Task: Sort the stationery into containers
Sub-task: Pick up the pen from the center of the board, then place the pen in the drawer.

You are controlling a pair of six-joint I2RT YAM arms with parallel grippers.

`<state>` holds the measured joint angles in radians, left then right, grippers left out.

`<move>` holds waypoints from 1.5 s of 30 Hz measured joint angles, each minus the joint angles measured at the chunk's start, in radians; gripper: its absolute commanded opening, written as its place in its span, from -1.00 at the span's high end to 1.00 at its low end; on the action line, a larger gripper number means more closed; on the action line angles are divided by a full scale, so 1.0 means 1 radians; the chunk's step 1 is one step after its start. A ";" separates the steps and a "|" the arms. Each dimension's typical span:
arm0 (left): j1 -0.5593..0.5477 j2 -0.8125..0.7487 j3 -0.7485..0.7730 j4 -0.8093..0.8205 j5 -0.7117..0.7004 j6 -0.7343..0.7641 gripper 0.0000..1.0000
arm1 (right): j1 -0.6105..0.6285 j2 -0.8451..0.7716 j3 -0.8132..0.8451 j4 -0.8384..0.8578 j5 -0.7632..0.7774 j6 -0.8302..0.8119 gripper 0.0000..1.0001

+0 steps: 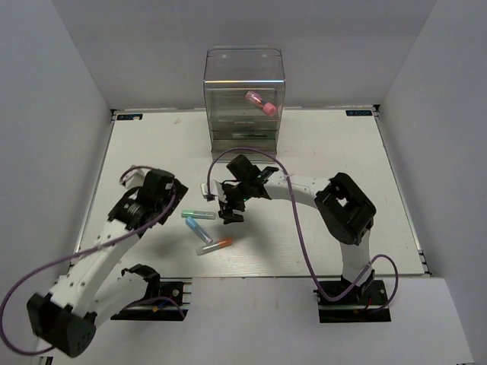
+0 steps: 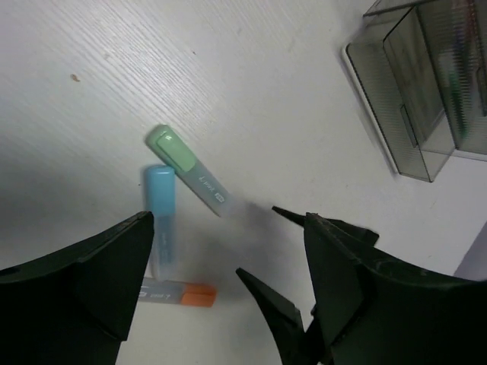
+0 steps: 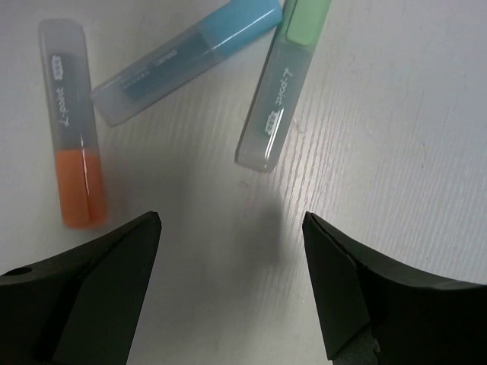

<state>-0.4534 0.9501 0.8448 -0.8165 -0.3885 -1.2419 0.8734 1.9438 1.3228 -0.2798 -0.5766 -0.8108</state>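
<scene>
**Speaker 1:** Where is the stationery?

**Speaker 2:** Three short markers lie close together on the white table (image 1: 152,144), between the two arms. They are a green marker (image 3: 281,91), a blue marker (image 3: 186,57) and an orange marker (image 3: 72,125). The coloured ends of the green and blue ones almost touch. A pink tube (image 1: 260,103) rests tilted inside the tall upper part of the clear organiser (image 1: 243,76), at the table's far edge.

**Speaker 1:** And the pincers?

**Speaker 2:** The right gripper (image 3: 232,236) hangs just above the markers with its jaws spread wide, holding nothing. The left gripper (image 2: 228,258), just beside the markers, is also wide open and empty.
</scene>
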 measured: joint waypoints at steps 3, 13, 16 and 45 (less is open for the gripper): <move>0.000 -0.157 -0.045 -0.080 -0.024 -0.043 -0.65 | 0.029 0.048 0.051 0.017 0.029 0.048 -0.58; 0.000 -0.431 -0.165 -0.277 -0.027 -0.165 -0.60 | 0.114 0.155 0.128 0.079 0.111 0.148 -0.40; 0.000 -0.435 -0.165 -0.305 -0.027 -0.186 -0.58 | 0.122 0.171 0.128 0.090 0.131 0.165 -0.16; 0.000 -0.039 -0.266 -0.047 0.232 -0.228 -0.43 | -0.097 -0.210 -0.102 0.292 0.463 0.060 0.99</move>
<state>-0.4534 0.9108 0.5789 -0.8631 -0.1562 -1.4700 0.7769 1.7340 1.2205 0.0120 -0.1135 -0.7509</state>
